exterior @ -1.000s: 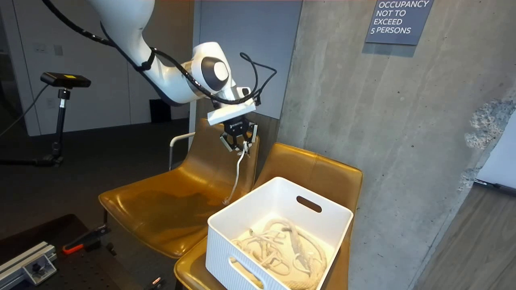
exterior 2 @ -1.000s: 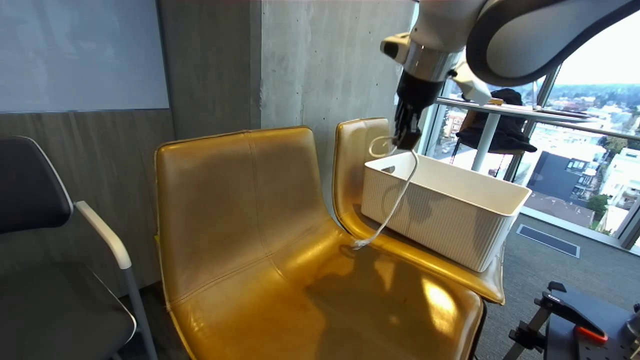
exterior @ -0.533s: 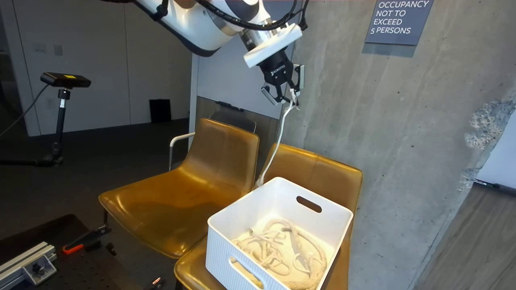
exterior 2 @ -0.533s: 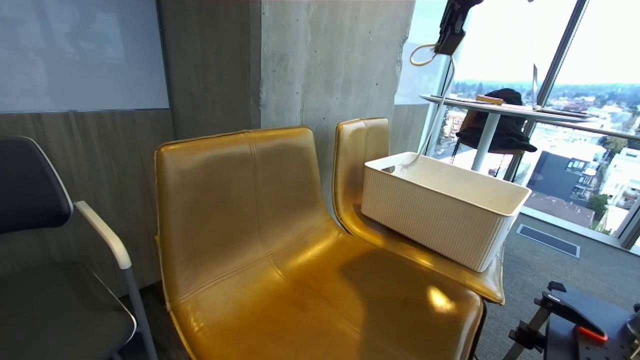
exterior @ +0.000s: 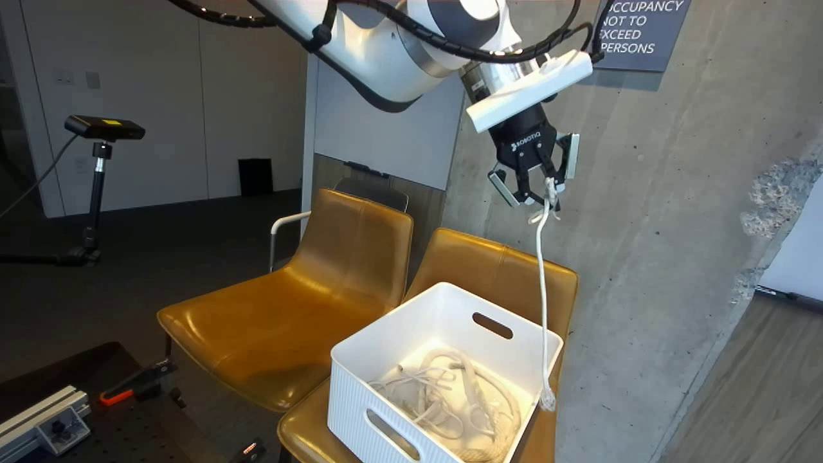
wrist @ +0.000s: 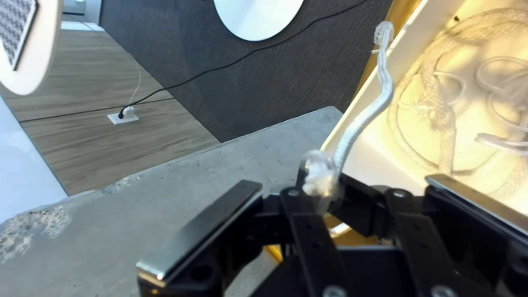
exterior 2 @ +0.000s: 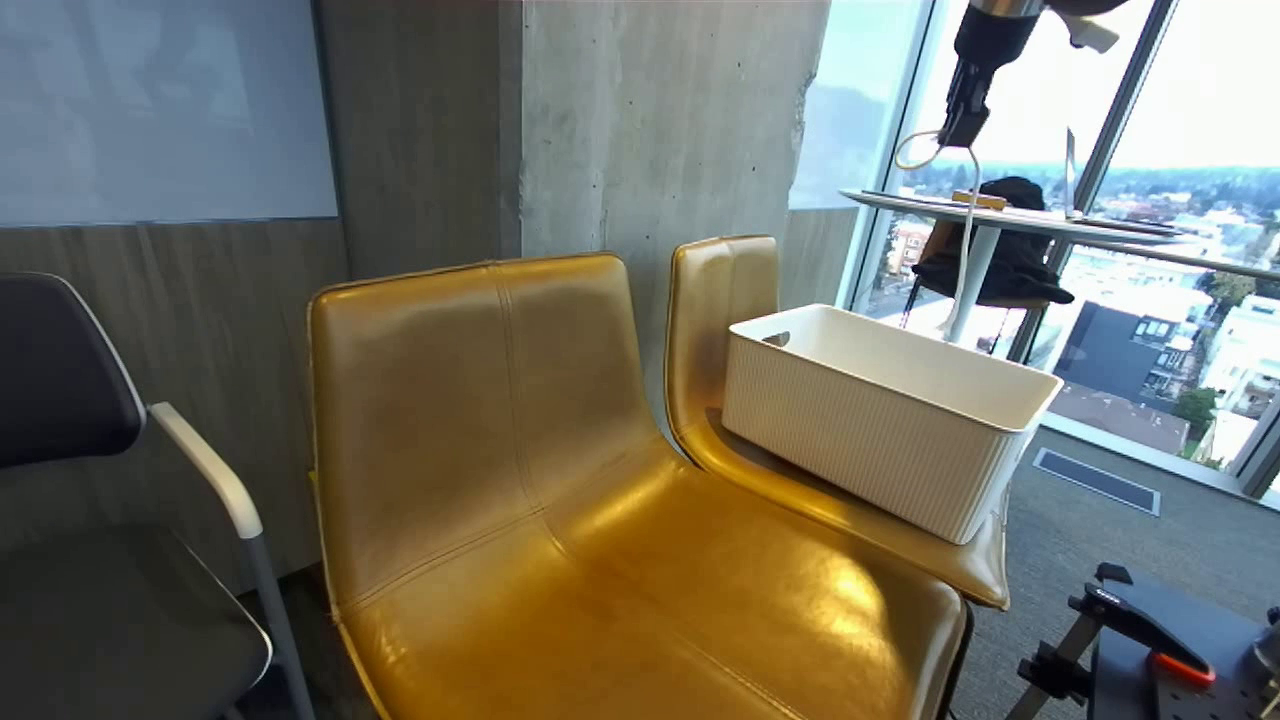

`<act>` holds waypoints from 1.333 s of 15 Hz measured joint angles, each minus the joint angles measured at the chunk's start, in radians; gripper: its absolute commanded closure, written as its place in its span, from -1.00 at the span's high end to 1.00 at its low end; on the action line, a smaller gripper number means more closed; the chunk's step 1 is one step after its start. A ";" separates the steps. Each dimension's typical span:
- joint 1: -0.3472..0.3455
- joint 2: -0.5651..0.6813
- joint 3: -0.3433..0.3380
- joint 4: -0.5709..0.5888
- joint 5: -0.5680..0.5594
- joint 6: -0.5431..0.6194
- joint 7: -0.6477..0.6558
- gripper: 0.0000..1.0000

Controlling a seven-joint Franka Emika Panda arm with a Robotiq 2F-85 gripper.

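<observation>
My gripper [exterior: 543, 200] is shut on a thin white rope [exterior: 542, 283] and hangs above the white ribbed box [exterior: 360, 405], near the concrete wall. The gripper [exterior 2: 962, 128] and rope [exterior 2: 968, 230] also show in an exterior view, with a small loop beside the jaws. In the wrist view the fingertips [wrist: 319, 194] pinch the rope [wrist: 367, 115] beside a blurred knotted end. Its free, frayed end hangs over the box's rim; I cannot tell its exact height. Several tangled ropes [exterior: 479, 386] lie inside the box and show in the wrist view [wrist: 441, 107].
The box stands on a tan chair [exterior: 508, 257], with a second tan chair [exterior: 334, 270] beside it. The concrete wall [exterior: 675, 193] rises behind. A dark table with a clamp [exterior: 135, 382] and a stand-mounted camera [exterior: 105, 127] are in view. A round table [exterior 2: 1010, 217] stands by the window.
My gripper has risen and moved from above the other chair to above the box, then dropped a little. The rope stays in the jaws and swings along with it. The box has not moved.
</observation>
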State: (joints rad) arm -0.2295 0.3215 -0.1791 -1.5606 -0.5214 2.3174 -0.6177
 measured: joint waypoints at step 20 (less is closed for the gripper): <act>0.206 0.017 0.204 -0.409 0.166 0.115 0.151 -0.95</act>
State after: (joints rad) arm -0.0236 0.3380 0.0253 -1.9692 -0.3550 2.4319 -0.4669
